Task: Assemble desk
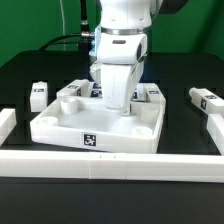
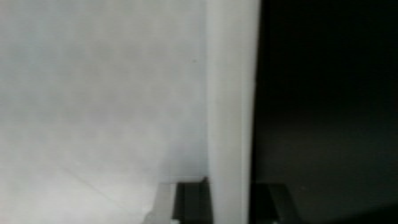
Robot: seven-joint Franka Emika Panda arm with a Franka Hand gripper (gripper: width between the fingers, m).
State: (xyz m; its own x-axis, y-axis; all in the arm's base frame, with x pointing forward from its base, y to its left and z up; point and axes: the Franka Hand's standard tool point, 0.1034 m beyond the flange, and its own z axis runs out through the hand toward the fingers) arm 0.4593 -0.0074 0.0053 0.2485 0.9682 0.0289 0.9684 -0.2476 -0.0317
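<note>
Item: white plastic rectangular tray-like desk panel (image 1: pixel 60 132) with raised rim, round corner sockets and a black-white tag on its front wall. It lies flat, open side up, in the middle of the black tabletop (image 1: pixel 178 78), just behind the long white border rail (image 1: pixel 110 166) and at a slight angle to it. No leg stands in any socket that shows; assembly judged barely begun. Attached: bulky white tool (image 1: pixel 115 106), lowered over the panel's far side, jaws drawn in narrow. The wrist view shows a thin white upright wall (image 2: pixel 231 100) running in between the jaws, so the grip is read as a pinch on the panel's rim, though the contact itself is hidden in the exterior view. Nearby: small square white plastic legs with tags, lying loose. One (image 1: pixel 38 96) lies toward the exterior view's left, apart from the panel; one (image 1: pixel 200 99) toward the exterior view's right, also apart; one (image 1: pixel 152 93) just beside the tool at the panel's far edge. Hazards: the hold is thin and off-centre, so any drag or lift may let the panel pivot about the jaws or slip out of them. A panel that swings could jam a corner against the rail or sweep the near leg out of place. A pinch too shallow on smooth plastic may simply let go — leaving the panel skewed for the leg-fitting steps.
</note>
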